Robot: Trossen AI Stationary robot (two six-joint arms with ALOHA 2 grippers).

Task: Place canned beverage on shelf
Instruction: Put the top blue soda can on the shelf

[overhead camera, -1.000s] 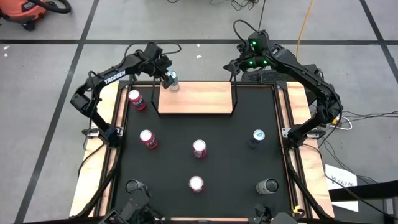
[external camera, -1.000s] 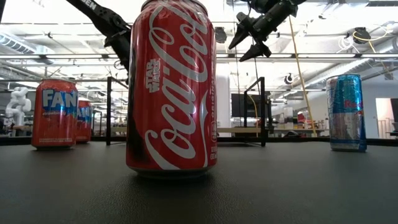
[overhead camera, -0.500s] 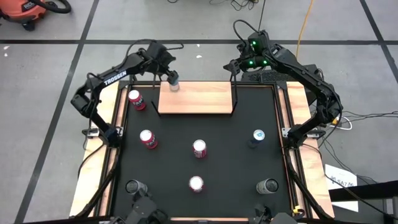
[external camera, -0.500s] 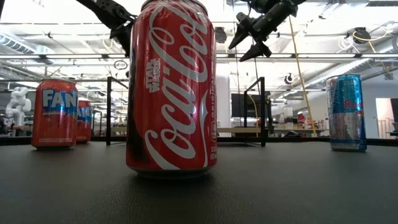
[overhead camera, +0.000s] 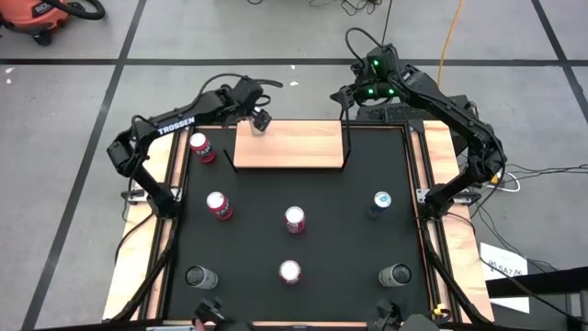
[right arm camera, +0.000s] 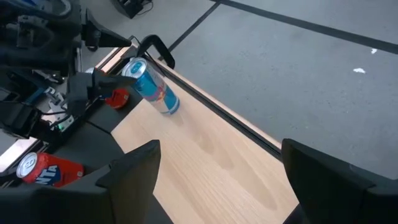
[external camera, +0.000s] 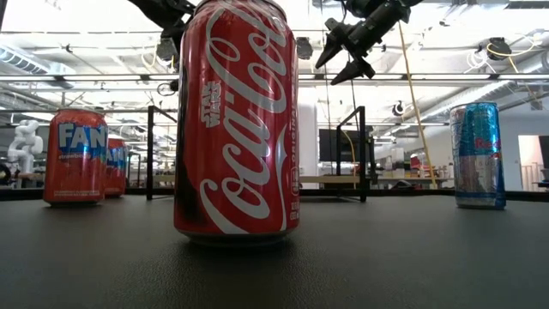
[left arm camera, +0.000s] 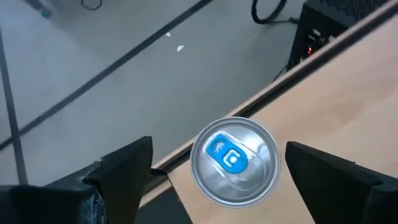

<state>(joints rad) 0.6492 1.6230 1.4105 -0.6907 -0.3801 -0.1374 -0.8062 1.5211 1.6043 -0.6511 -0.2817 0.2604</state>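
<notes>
At the shelf's (overhead camera: 289,145) far-left corner, a slim blue-and-silver can (overhead camera: 258,126) stands upright on the light wood, close to the board's back edge, with bare wood stretching away to its right. Directly above the can hovers the left claw (overhead camera: 260,117), fingers spread wide to either side and holding nothing. Off the shelf's far-right corner, the right claw (overhead camera: 347,96) hangs open and empty.

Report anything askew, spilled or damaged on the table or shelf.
Nothing stands out. The slim blue can stands upright at the shelf's corner, the open left gripper above it. No spills or dents show.
</notes>
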